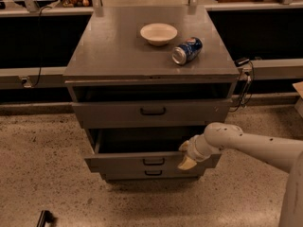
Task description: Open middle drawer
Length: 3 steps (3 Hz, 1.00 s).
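Middle drawer (142, 162) stands pulled forward out of the grey cabinet (80, 103). Its flat front sits ahead of the fronts above and below it, and a dark open interior shows behind its upper edge. The small black bar handle is at the centre of the front.

The end effector (186, 155) is at the right part of that front, up against its top edge and right of the handle. It is spread open. The pale arm (251, 144) reaches in from the right edge of the view, low and nearly level.

Above the middle drawer, the top drawer (109, 113) has a taller front and a wider handle, with a dark gap between it and the counter (113, 46). Only a thin strip of the bottom drawer (128, 174), with its handle, shows under the front of the middle one.

On the counter a pale bowl (158, 33) sits upright toward the back. A blue can (187, 50) lies on its side just to the right of the bowl and nearer the front, apart from it. The cabinet stands on a speckled floor (42, 169).
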Tool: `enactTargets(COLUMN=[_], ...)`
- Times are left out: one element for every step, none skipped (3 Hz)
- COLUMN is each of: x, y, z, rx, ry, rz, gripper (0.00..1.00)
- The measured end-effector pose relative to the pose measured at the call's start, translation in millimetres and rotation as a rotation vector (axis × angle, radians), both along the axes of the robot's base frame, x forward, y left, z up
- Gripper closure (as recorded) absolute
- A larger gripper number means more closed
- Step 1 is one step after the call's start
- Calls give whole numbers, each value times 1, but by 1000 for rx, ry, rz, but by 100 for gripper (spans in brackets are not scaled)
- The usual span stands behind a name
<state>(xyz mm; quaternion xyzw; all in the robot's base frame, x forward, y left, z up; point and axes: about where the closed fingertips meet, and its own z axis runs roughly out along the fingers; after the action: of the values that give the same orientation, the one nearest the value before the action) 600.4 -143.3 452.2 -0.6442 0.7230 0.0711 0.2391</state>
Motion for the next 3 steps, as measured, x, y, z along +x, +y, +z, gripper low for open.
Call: enactTargets(x=[-2,-32,-64], y=[0,-3,-15], z=[1,18,21], rx=[2,34,46], ry=[1,36,87], rz=[3,52,110], gripper=[28,10,0])
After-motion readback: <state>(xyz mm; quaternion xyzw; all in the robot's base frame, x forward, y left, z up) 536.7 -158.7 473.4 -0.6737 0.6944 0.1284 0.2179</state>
